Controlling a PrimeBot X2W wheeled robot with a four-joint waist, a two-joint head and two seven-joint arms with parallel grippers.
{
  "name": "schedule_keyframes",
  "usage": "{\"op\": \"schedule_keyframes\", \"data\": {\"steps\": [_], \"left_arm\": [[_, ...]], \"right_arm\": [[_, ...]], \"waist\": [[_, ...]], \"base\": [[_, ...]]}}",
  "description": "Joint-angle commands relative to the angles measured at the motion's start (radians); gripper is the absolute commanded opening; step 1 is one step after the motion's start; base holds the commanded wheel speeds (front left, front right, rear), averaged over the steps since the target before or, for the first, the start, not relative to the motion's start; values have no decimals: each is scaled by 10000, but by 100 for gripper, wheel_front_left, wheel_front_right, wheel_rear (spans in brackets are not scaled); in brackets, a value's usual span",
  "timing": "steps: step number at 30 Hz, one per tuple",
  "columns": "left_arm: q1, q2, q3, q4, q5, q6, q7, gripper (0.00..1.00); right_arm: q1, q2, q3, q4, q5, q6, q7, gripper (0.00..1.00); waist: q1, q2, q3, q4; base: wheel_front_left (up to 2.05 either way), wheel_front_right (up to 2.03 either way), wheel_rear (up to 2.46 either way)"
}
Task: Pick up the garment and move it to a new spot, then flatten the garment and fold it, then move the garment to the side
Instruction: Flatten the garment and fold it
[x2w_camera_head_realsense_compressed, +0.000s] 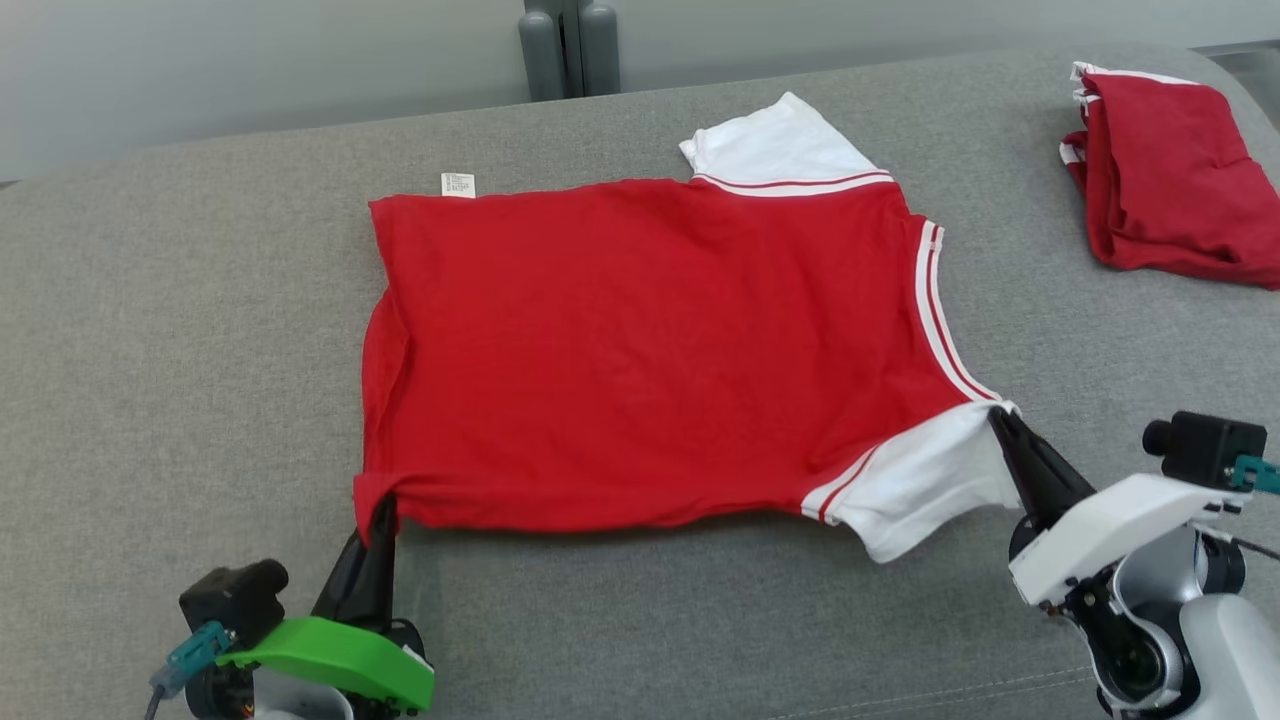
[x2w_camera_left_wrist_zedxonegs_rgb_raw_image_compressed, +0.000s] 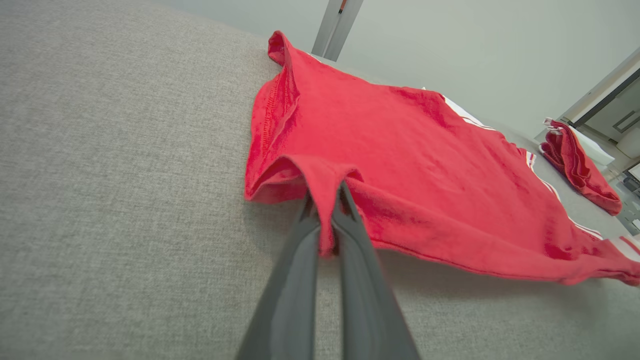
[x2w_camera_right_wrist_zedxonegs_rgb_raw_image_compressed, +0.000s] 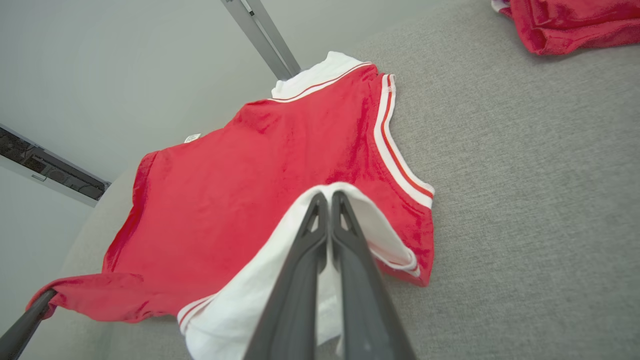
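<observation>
1. Grip, nearest: left gripper (x2w_camera_head_realsense_compressed: 383, 512) clamped fully shut on the near hem corner of the garment (x2w_camera_head_realsense_compressed: 640, 350), with red cloth bunched between the fingers.
2. Right gripper (x2w_camera_head_realsense_compressed: 1000, 415) likewise closed tight, pinching the near white sleeve (x2w_camera_head_realsense_compressed: 920, 480) where it meets the striped neck edge.
3. Spread almost flat across the grey cushion (x2w_camera_head_realsense_compressed: 200, 350), hem toward the robot's left, neck toward its right; raised slightly off the cushion at both pinches.
4. Looks light, soft and limp: likely to sag and crease between two holds, unlikely to slide out of a firm pinch, not fragile.
5. Best taken at corners and seams (hem corners, shoulders), catching both layers together so the back does not trail.
6. Farther off, along the far edge: second white sleeve (x2w_camera_head_realsense_compressed: 775, 140) and small label (x2w_camera_head_realsense_compressed: 458, 184), lying flat.
7. Farthest, to the right: another red garment (x2w_camera_head_realsense_compressed: 1170, 180), folded, well apart; probably marks the side spot.
</observation>
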Motion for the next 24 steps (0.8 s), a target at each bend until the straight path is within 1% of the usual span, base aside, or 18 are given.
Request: {"op": "schedule_keyframes", "data": {"steps": [1, 7, 10, 15, 19, 20, 21, 22, 24], "left_arm": [[-260, 101, -14, 7, 117, -28, 53, 0], [-1145, 335, -198, 243, 193, -105, 411, 0], [-1610, 400, -317, 460, 228, -140, 578, 0], [-2378, 490, -498, 927, 231, -199, 787, 0], [-2860, 562, -576, 1350, 152, -229, 788, 0], [-2969, 565, -573, 1434, 160, -224, 700, 29], [-3079, 549, -569, 1544, 179, -227, 618, 75], [-3181, 494, -598, 1774, 196, -235, 492, 100], [-3231, 454, -624, 1968, 209, -241, 364, 100]], "right_arm": [[-323, -64, 19, 148, 57, 2, 47, 0], [-1956, -165, 249, 1624, 84, 2, 436, 0], [-2777, -204, 382, 2460, -12, 2, 430, 0], [-4141, -166, 597, 4041, -69, 2, 309, 0], [-5009, -53, 800, 5144, 26, 2, -66, 0], [-5169, -65, 831, 5361, 14, 2, -244, 67], [-5304, -89, 911, 5609, -16, 2, -452, 100], [-5443, -147, 1149, 5954, -48, 2, -858, 100], [-5456, -299, 1419, 6103, -35, 2, -1380, 100]], "waist": [[0, -1, 76, 40], [0, -1, 421, 25], [0, -1, 630, 41], [0, -1, 896, 72], [0, -1, 1011, 48], [0, -1, 1026, 48], [0, -1, 1032, 55], [0, -1, 1007, 65], [0, -1, 940, 65]], "base": [[0, 0, 0], [0, 0, 0], [0, 0, 0], [0, 0, 0], [0, 0, 0], [0, 0, 0], [0, 0, 0], [0, 0, 0], [0, 0, 0]]}}
